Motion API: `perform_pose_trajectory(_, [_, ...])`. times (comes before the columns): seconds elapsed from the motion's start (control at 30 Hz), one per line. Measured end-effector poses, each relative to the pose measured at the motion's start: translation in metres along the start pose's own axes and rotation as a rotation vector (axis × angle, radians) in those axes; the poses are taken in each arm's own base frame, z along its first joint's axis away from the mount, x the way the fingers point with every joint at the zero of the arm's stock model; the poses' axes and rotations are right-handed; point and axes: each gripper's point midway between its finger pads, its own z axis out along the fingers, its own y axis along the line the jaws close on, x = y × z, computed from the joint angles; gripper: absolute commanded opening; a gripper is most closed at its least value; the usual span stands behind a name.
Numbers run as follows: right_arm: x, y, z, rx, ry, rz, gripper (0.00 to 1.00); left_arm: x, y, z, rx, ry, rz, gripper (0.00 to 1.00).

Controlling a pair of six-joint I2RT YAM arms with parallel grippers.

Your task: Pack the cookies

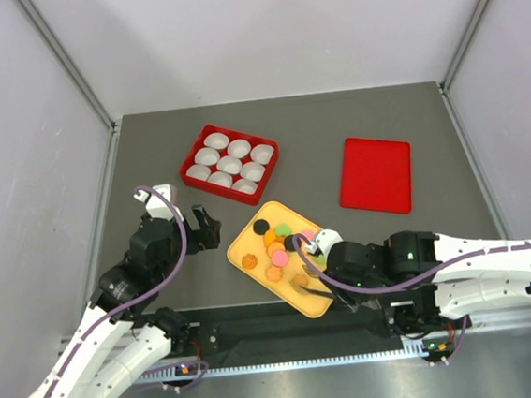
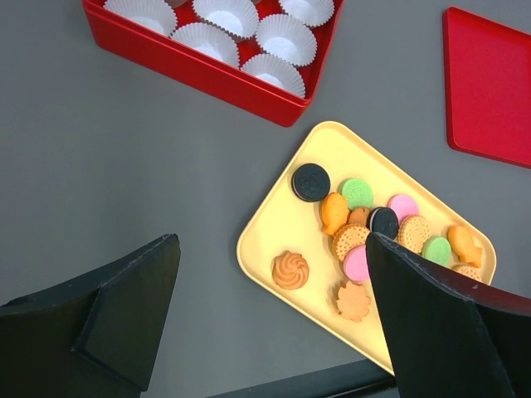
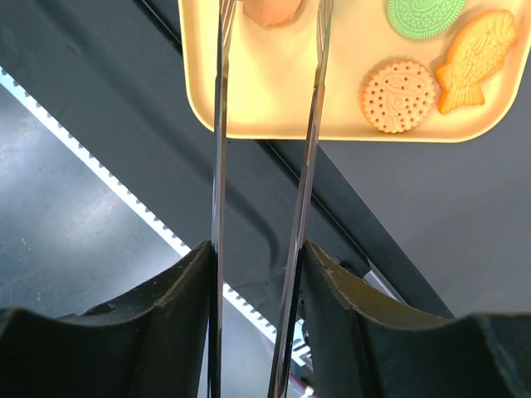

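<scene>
The left jaws are standing spread wide, their matte black, wedge-shaped fingers (image 2: 124,298) holding nothing above the dark grey, matte worktop (image 2: 99,166). Just ahead of them, in line with the gap between their tips, the cookies (image 2: 351,240) are lying on a pale yellow tray (image 2: 278,220), a smooth rectangle with rounded corners and a low raised rim. Among them a black ridged disc (image 2: 311,182) is sitting farthest out. A piped orange swirl (image 2: 291,270) and a leaf-shaped biscuit (image 2: 353,300) are lying nearest the jaws.

Farther ahead and to the left of these jaws, a glossy red box (image 2: 207,70) is holding fluted white paper cups (image 2: 286,37). Ahead and to the right, a flat red lid (image 2: 489,83) is lying well apart from the tray.

The right jaws are pressing together on a pair of thin metal tweezers (image 3: 309,166), whose two polished blades are reaching forward over the tray's rim. An orange cookie (image 3: 270,8) is sitting between the blades at the edge of the view; whether the blades are touching it cannot be told. To the right of the blades, a round dotted biscuit (image 3: 398,95), a golden fish-shaped biscuit (image 3: 477,58) and a green embossed disc (image 3: 425,12) are resting on the tray.
</scene>
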Motion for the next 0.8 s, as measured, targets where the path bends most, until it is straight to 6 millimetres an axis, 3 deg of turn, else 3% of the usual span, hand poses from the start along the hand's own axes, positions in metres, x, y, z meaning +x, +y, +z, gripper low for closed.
perform_pose_trajectory(0.3, [0.000, 0.003, 0.004, 0.000, 0.008, -0.009, 0.44, 0.000, 0.000, 0.000, 0.000, 0.000, 0.000, 0.98])
perform_pose_trajectory(0.6, [-0.001, 0.004, 0.005, 0.005, 0.009, -0.012, 0.33, 0.000, 0.000, 0.000, 0.000, 0.000, 0.000, 0.98])
perform_pose_trajectory(0.8, [-0.016, 0.006, -0.010, 0.004, -0.034, -0.007, 0.33, 0.000, -0.001, 0.000, 0.004, 0.002, 0.000, 0.98])
